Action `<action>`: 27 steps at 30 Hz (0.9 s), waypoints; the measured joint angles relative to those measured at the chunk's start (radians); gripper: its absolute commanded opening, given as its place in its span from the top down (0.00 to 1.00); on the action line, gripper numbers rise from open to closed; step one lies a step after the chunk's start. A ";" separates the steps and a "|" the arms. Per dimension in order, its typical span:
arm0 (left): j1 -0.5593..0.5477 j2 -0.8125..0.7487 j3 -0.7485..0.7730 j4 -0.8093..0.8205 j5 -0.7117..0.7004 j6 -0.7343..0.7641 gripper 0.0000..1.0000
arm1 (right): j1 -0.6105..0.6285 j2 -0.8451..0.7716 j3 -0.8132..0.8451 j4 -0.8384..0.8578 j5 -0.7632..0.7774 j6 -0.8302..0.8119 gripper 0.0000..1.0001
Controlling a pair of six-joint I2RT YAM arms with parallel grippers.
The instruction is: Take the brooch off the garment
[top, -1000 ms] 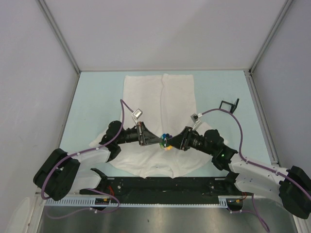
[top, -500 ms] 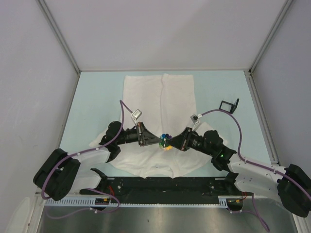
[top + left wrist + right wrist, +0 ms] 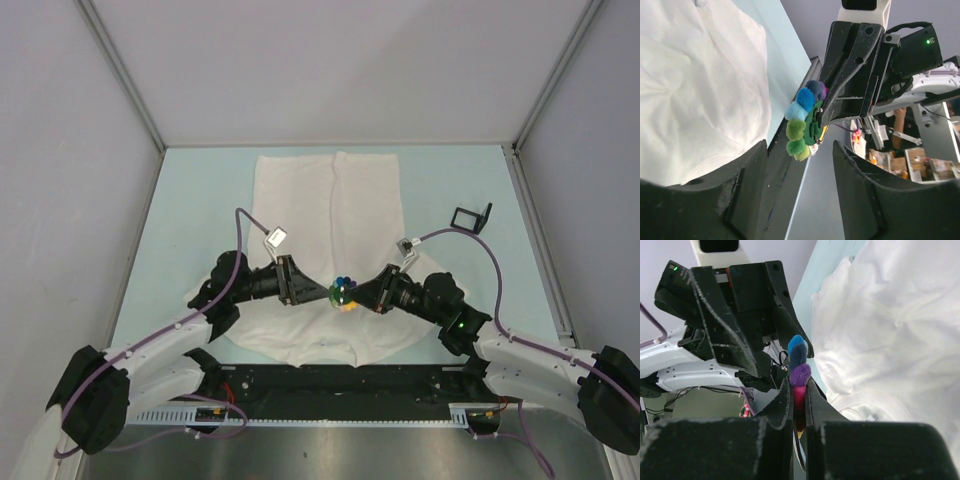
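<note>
The brooch (image 3: 342, 291), a round flower of fuzzy rainbow petals, hangs above the near part of the white garment (image 3: 340, 200). My right gripper (image 3: 356, 294) is shut on it. In the right wrist view the purple and blue petals (image 3: 799, 365) stick out past the closed fingertips (image 3: 785, 390). My left gripper (image 3: 320, 292) stands open just left of the brooch, touching nothing. In the left wrist view its jaws stand wide apart below the green and blue petals (image 3: 799, 125). No cloth clings to the brooch; the garment (image 3: 700, 85) lies flat beneath.
A small black frame-like object (image 3: 472, 216) stands on the pale blue table (image 3: 200, 200) to the right of the shirt. The black base rail (image 3: 340, 380) runs along the near edge. Grey enclosure walls close in on the left, right and back.
My left gripper has opened and let go of the brooch. My right gripper has shut on the brooch and holds it alone.
</note>
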 measured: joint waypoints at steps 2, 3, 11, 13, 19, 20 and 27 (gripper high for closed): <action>-0.020 -0.029 0.012 -0.050 -0.030 0.045 0.38 | -0.004 -0.003 -0.003 0.000 0.000 0.002 1.00; -0.028 -0.034 0.017 -0.064 -0.039 0.060 0.38 | -0.005 -0.003 -0.004 0.000 0.001 0.004 1.00; -0.123 -0.029 0.082 -0.163 -0.136 0.156 0.37 | -0.012 -0.010 -0.004 0.000 0.002 0.008 1.00; -0.133 -0.021 0.085 -0.164 -0.150 0.163 0.37 | -0.012 -0.011 -0.004 0.000 0.002 0.008 1.00; -0.154 0.011 0.098 -0.169 -0.180 0.169 0.40 | -0.012 -0.014 -0.004 0.000 0.007 0.008 1.00; -0.158 0.017 0.103 -0.170 -0.184 0.169 0.40 | -0.012 -0.016 -0.004 0.000 0.010 0.008 1.00; -0.175 0.042 0.126 -0.168 -0.193 0.169 0.41 | -0.008 -0.034 -0.004 -0.023 0.039 0.007 1.00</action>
